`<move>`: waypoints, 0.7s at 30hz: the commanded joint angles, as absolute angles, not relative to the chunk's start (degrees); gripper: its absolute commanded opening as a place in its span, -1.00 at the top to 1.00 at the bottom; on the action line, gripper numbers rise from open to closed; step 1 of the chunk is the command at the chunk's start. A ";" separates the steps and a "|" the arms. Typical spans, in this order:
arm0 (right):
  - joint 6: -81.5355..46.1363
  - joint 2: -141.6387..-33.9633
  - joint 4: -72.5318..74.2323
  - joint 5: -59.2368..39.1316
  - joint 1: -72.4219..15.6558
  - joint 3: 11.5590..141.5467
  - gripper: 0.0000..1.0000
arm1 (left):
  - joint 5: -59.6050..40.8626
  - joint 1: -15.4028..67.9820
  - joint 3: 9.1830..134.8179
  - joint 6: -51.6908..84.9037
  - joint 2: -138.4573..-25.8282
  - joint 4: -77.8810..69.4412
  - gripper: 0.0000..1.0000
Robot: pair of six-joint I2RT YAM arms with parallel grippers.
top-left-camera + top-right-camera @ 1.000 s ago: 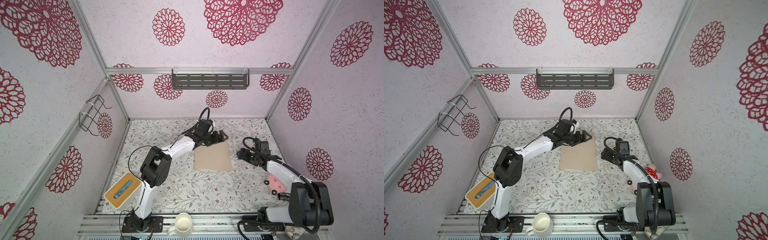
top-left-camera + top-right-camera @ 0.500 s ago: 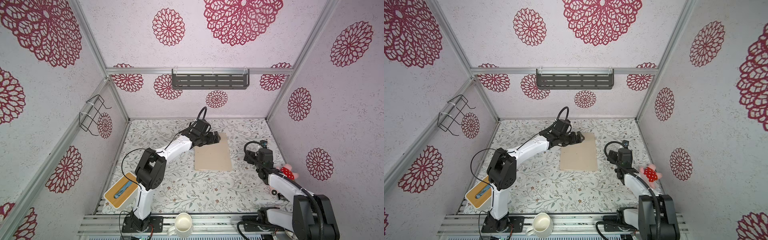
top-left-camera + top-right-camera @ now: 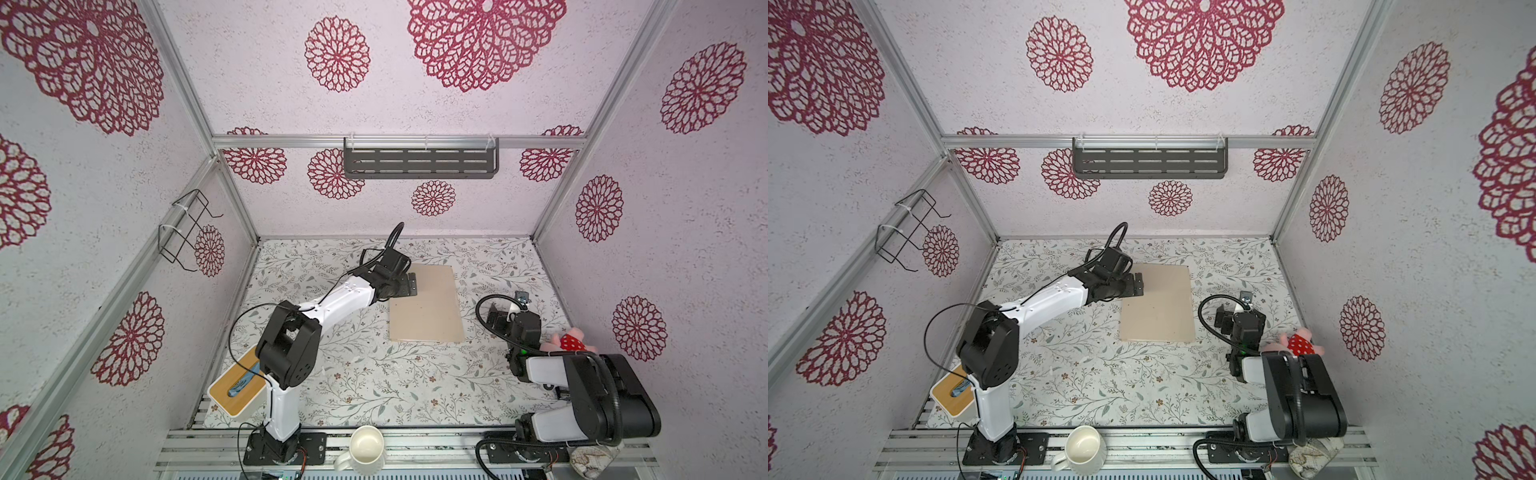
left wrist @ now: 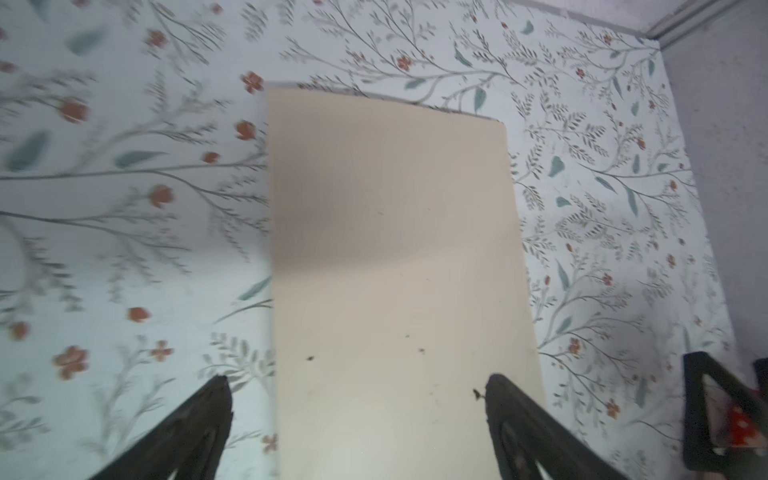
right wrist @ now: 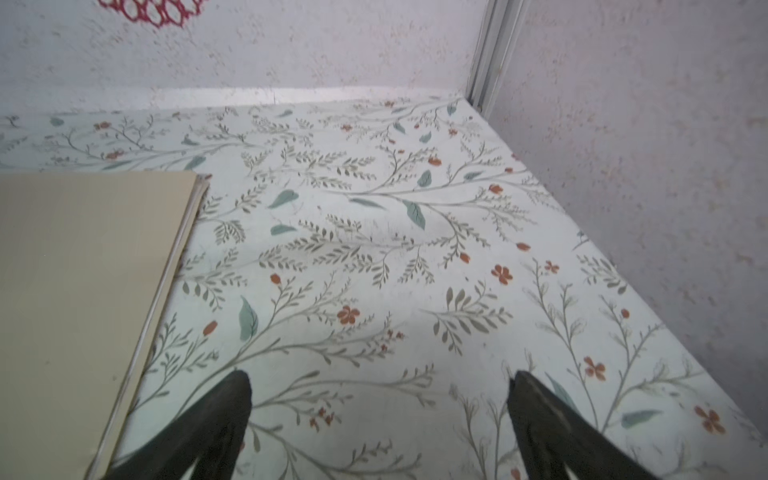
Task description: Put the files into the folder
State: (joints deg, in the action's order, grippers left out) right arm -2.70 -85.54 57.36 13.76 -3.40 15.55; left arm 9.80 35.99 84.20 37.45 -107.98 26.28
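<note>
While the tissue box [image 3: 237, 388] at the 7 o'clock corner of the table [image 3: 374, 374] sits well clear of trouble, the left gripper [image 3: 410, 285] is the likelier source of it. It hangs wide open and empty at the 10 o'clock corner of the folder [image 3: 428, 307], one fingertip over the cover; it does not touch. A low or dragging retreat could hook that cover, flip it up or slide the whole folder.

The folder lies shut near the table's centre, toward 1 o'clock. The files are not in plain sight. No loose sheet lies on the cloth, and a thin pale edge under the cover in the right wrist view suggests they are inside. The cover lies flat.

The right gripper [image 5: 382, 378], jaws spread and empty, sits apart at the folder's 4 o'clock. Its arm, if it folds back, could knock the plush toy [image 3: 567, 340] at the table's 4 o'clock edge.
</note>
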 commanded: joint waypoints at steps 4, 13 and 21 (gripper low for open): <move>-1.43 -87.76 68.81 13.87 -2.05 14.18 -0.98 | 27.37 28.19 67.90 27.57 -94.16 18.80 -0.95; -1.12 -87.81 68.01 12.61 -1.85 14.75 -0.98 | 34.43 13.44 44.57 13.00 -80.03 -3.09 -0.95; -1.15 -87.98 68.33 12.71 -1.85 14.78 -0.98 | 29.80 4.05 29.85 8.11 -79.94 -28.12 -0.95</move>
